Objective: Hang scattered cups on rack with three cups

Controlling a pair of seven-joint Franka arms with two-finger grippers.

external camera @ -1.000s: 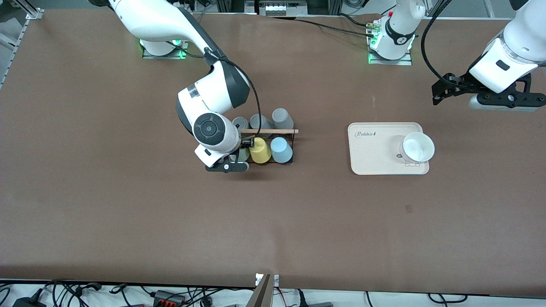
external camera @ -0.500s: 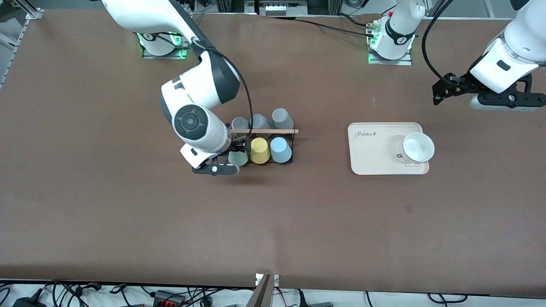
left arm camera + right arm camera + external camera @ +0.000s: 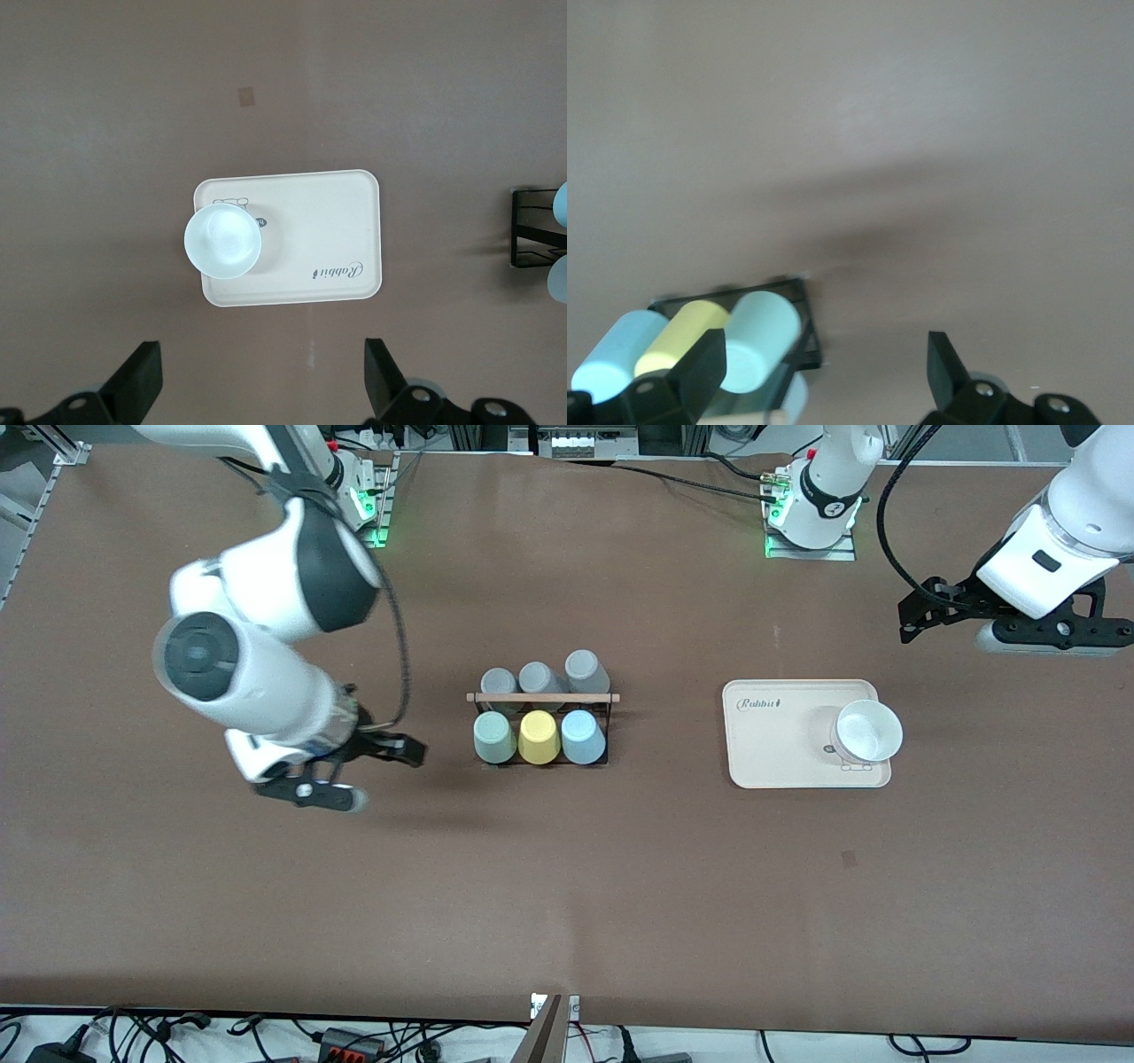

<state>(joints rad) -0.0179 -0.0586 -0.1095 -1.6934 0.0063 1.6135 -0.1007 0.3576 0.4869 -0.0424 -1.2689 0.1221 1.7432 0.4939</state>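
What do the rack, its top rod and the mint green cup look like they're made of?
Rack: thin black wire, probably coated metal, going by its slim dark frame. Top rod: light tan and matte, likely wood. Mint green cup: smooth, opaque, evenly coloured with a soft sheen, so plastic or glazed ceramic; I can't tell which.

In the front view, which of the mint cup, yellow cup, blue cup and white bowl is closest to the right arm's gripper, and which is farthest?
From the right gripper, open over bare table:
1. Mint cup, rack's near row, right arm's end.
2. Yellow cup, middle.
3. Blue cup, beside it.
4. White bowl, on the tray.
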